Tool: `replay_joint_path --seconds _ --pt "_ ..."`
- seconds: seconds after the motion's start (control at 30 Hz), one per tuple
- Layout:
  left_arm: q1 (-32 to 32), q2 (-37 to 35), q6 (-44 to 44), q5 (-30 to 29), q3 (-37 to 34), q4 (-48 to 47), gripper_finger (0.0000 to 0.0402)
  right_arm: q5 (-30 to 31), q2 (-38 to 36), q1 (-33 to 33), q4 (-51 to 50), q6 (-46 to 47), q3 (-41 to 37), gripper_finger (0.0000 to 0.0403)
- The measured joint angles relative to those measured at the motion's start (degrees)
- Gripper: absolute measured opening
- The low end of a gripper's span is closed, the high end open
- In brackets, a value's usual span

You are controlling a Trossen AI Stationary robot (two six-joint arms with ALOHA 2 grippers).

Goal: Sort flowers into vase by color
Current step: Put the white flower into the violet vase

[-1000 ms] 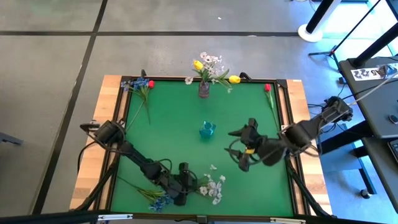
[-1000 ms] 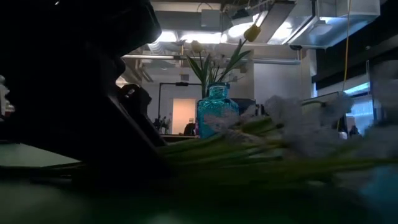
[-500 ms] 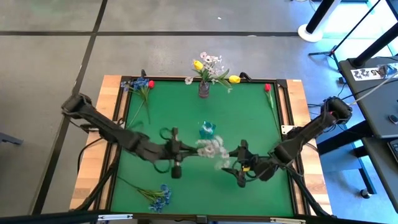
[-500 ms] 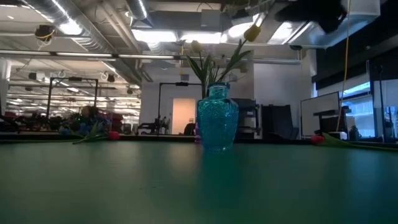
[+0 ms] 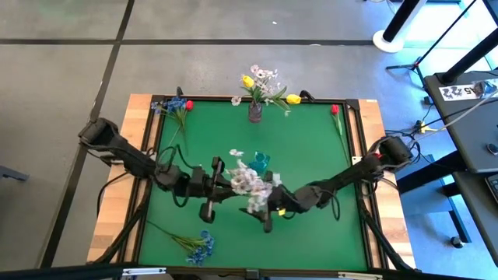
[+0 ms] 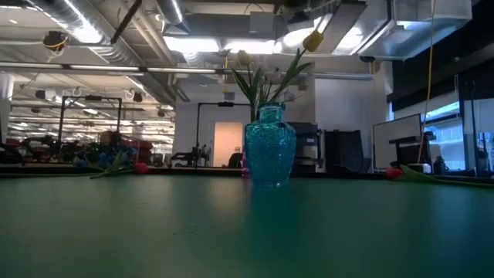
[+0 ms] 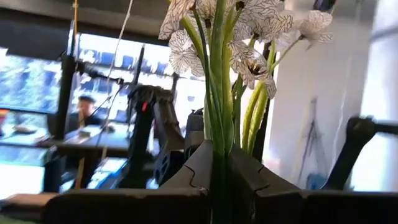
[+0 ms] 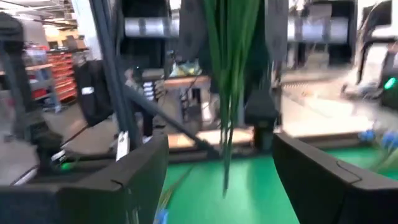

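My left gripper [image 5: 231, 183] is shut on a spray of white flowers [image 5: 250, 181], held over the middle of the green table just near of the teal vase [image 5: 260, 162]. The blossoms [image 7: 239, 28] stand above the fingers. The green stems [image 8: 229, 68] hang below them. My right gripper [image 5: 268, 215] comes from the table's right and stands open, its fingers [image 8: 127, 180] on either side of the hanging stems without touching them. A dark vase [image 5: 255, 112] at the far edge holds yellow and white flowers. My left gripper pinches the bundle of green stems [image 7: 219, 149] between its two fingers, a short way below the blossoms. The fingers come about level from the table's left and lie across the stems. The spray stands roughly upright, lifted clear of the table, stem ends hanging free.
Red and blue flowers [image 5: 177, 107] lie at the far left corner and one red flower [image 5: 336, 111] at the far right. A blue bunch [image 5: 201, 247] lies at the near left. A raised black rim [image 5: 148, 140] frames the mat.
My left gripper has risen from the near edge and gone toward the table's middle, tipping from pointing down to about level. The white spray has come off the table with it and now stands upright. My right gripper has sunk and gone left toward the stems.
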Motion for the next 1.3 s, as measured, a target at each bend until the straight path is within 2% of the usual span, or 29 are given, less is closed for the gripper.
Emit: replay_joint_path --seconds 0.13,0.23,0.4,0.53,0.67,0.73,0.77,0.93,1.07,1.17,1.3 --pt "0.23 3.68 -0.07 2.38 -2.23 8.14 0.0019 1.16 2.86 -0.52 -1.31 -3.52 6.25 0.0285" --pt "0.19 4.49 1.36 2.60 -2.57 9.63 0.0019 1.81 4.00 -0.80 -4.56 -3.33 9.95 0.0285" --pt "0.26 4.54 1.92 7.01 -2.57 9.40 0.0020 8.20 4.60 -0.81 -8.15 -3.35 12.06 0.0261" --pt "0.14 4.48 1.75 7.09 -2.48 9.10 0.0021 8.71 4.60 -0.80 -7.65 -3.35 12.11 0.0198" --pt "0.41 3.92 0.56 8.62 -2.54 7.87 0.0042 8.99 4.60 -0.70 -7.91 -3.18 12.12 0.0093" --pt "0.47 1.98 1.27 9.00 -3.26 5.29 0.0062 8.37 4.60 -0.77 -8.21 -3.25 12.13 0.0032" --pt "0.65 0.38 1.87 9.30 -4.10 3.30 0.0074 8.48 4.36 -0.73 -8.81 -3.34 12.10 0.0022" --pt "0.59 -14.01 4.38 9.93 -11.36 -8.47 0.0131 11.80 -0.85 -1.55 -15.66 -1.70 12.19 0.0027" --pt "0.14 -25.27 3.35 9.89 -18.48 -16.94 0.0156 14.57 -5.80 -5.73 -22.37 -4.80 12.27 0.0013" --pt "0.14 -29.21 2.42 9.86 -24.04 -17.45 0.0159 14.55 -8.63 -11.83 -26.13 -4.64 12.27 0.0019" --pt "0.84 -29.58 2.36 9.88 -29.49 -16.87 0.0160 13.23 -9.59 -21.18 -32.75 -3.11 12.22 0.0016"
